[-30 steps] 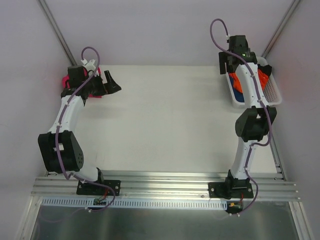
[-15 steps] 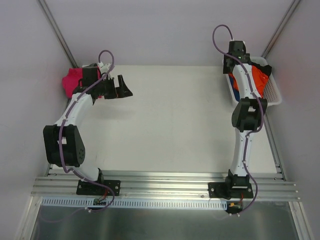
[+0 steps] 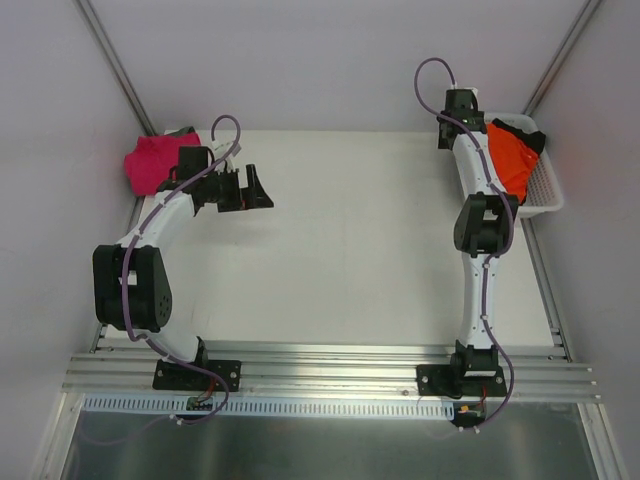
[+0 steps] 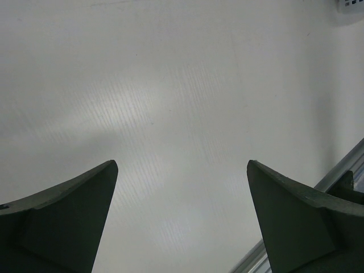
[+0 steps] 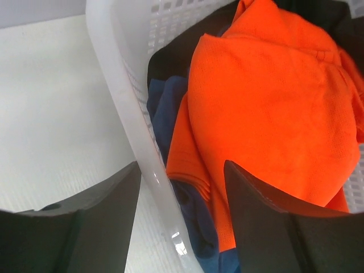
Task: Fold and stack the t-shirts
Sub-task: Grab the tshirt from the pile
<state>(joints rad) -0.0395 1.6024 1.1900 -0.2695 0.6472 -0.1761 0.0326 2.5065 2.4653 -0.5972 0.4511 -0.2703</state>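
Your right gripper (image 5: 181, 165) hung, jaws apart, over the white mesh plastic basket (image 5: 114, 74) (bright orange cloth t-shirt (image 5: 273, 102) inside); your left gripper (image 4: 182, 165) gaped wide.

The far-right basket (image 5: 116, 91) is white mesh, holding a plain bright orange t-shirt (image 5: 273, 96), a dark blue t-shirt (image 5: 165, 99) and a black t-shirt (image 5: 333, 12). At far left, a plain magenta-pink t-shirt (image 3: 152, 163) lies on the white table (image 3: 350, 250).
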